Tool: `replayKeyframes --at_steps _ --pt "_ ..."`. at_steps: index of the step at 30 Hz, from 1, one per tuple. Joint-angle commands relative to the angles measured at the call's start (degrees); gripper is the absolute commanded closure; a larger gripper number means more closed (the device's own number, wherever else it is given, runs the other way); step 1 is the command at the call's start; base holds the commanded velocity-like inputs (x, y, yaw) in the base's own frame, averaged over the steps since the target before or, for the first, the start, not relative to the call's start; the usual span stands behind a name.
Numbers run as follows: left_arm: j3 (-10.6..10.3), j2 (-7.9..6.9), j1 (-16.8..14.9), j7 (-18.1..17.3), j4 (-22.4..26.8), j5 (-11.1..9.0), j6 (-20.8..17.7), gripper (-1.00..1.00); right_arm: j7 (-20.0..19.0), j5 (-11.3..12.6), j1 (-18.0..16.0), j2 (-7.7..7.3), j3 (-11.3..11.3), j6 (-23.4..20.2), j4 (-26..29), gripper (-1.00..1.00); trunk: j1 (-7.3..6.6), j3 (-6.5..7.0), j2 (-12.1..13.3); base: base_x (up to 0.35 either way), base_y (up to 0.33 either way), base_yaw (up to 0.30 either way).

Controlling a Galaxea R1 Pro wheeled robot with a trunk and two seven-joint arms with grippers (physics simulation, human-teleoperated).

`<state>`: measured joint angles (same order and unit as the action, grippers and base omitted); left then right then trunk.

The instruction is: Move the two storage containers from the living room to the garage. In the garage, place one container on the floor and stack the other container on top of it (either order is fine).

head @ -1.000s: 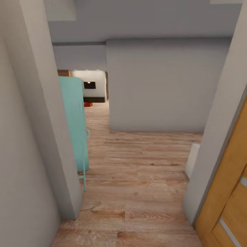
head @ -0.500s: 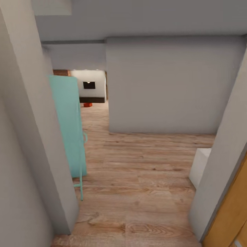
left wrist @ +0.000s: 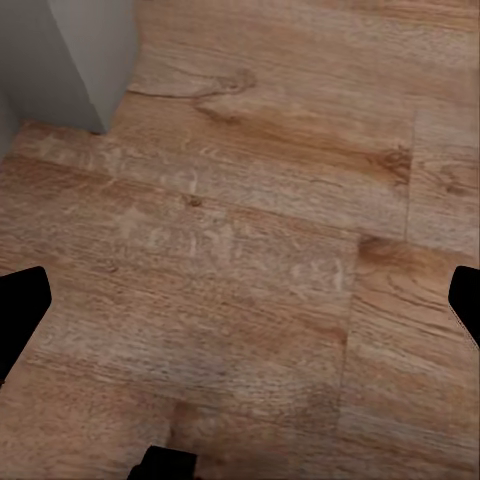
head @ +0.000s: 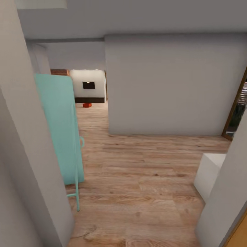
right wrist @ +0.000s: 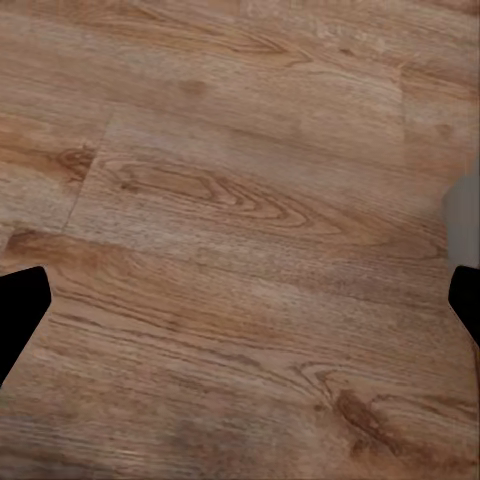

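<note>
A small orange-red storage container [head: 87, 105] sits far down the wood-floored hallway, upper left of centre in the head view. The narrow gap between the turquoise panel [head: 61, 127] and white block [head: 209, 173] risks a scrape. Wrist views show the left gripper [left wrist: 240, 300] and right gripper [right wrist: 240, 300] spread wide, empty, above planks.

Soft even light, faint shadows, slightly blurred renders
</note>
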<state>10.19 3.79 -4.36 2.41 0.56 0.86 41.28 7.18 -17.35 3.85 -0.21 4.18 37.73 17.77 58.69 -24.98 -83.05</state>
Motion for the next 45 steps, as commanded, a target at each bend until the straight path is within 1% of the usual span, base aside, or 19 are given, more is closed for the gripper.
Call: replayKeyframes --at_steps 1,13,45 --pt "0.01 -0.03 -0.03 0.24 0.10 0.08 0.02 -1.00 0.20 -0.63 0.02 0.03 0.31 0.06 0.07 -1.00 0.04 -0.05 -0.02 0.326 0.000 0.000" --pt "0.08 -0.09 -0.03 0.32 0.31 -0.30 -0.14 -1.00 0.29 -0.39 0.02 0.03 0.30 0.25 0.14 -1.00 0.04 -0.05 -0.02 0.326 0.000 0.000" --pt "0.10 -0.01 -0.03 0.40 0.31 -0.24 -0.15 -1.00 0.29 -0.73 0.02 0.12 0.13 0.59 0.16 -1.00 0.04 -0.05 -0.02 0.326 0.000 0.000"
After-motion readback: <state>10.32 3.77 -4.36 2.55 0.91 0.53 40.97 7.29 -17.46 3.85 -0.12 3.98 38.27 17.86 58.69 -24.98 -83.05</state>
